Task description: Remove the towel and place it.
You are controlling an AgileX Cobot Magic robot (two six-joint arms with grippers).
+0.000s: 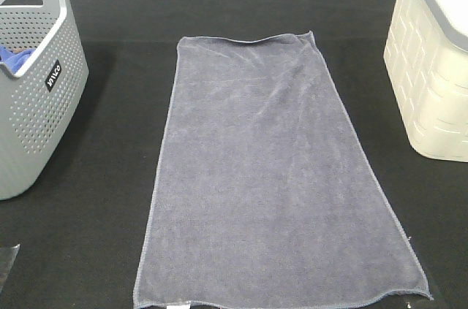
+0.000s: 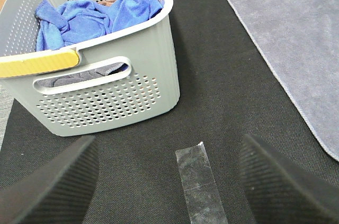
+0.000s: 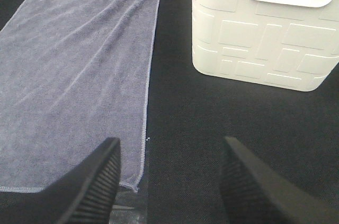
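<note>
The slate-grey towel (image 1: pixel 267 170) lies spread flat and lengthwise down the middle of the black table. An edge of the towel (image 2: pixel 286 33) shows in the left wrist view, and most of the towel (image 3: pixel 74 70) in the right wrist view. My left gripper (image 2: pixel 169 181) stands open over bare black cloth and a strip of clear tape, near the grey basket and apart from the towel. My right gripper (image 3: pixel 169 176) is open too, over the black surface just beside the towel's near corner. Neither holds anything. The exterior view shows neither gripper.
A grey perforated basket (image 1: pixel 36 104) stands at the left with a bright blue cloth (image 2: pixel 95 15) inside. A cream basket (image 1: pixel 431 75) stands at the right. Clear tape (image 2: pixel 198 181) is stuck to the table near the left gripper.
</note>
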